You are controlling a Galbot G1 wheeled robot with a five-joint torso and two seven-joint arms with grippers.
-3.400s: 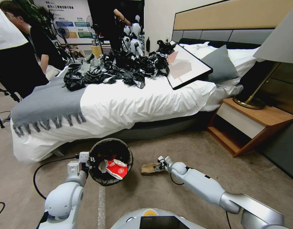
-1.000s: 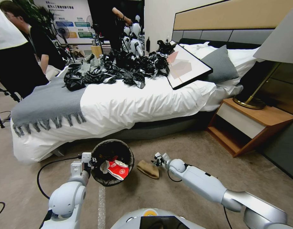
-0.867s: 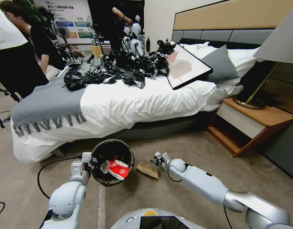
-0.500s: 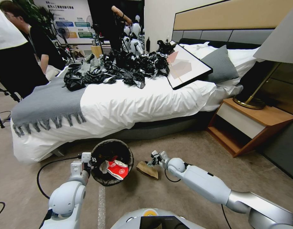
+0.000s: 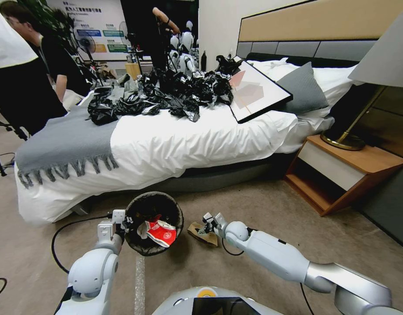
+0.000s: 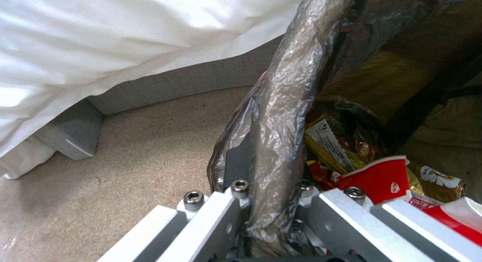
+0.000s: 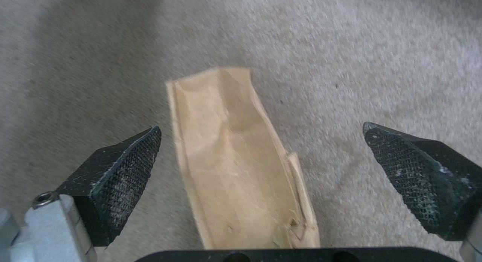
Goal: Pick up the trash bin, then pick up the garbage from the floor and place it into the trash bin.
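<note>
One flattened brown paper bag (image 7: 241,164) lies on the carpet beside the trash bin (image 5: 153,223), whose rim the left gripper (image 6: 271,205) clamps; the right gripper (image 7: 261,179), jaws spread astride it, must descend and close.

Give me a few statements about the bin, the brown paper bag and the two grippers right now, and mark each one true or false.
1. The left gripper is clamped on the rim of the trash bin. True.
2. The right gripper has its fingers shut on the brown paper bag. False: its fingers are spread wide, one on each side of the bag, which lies flat on the carpet.
3. The trash bin is empty. False: red-and-white packets and yellow wrappers lie inside it.
4. The brown paper bag lies on the floor to the right of the trash bin. True.
5. The heap of black plastic bags lies on the floor. False: it lies on the bed.
</note>
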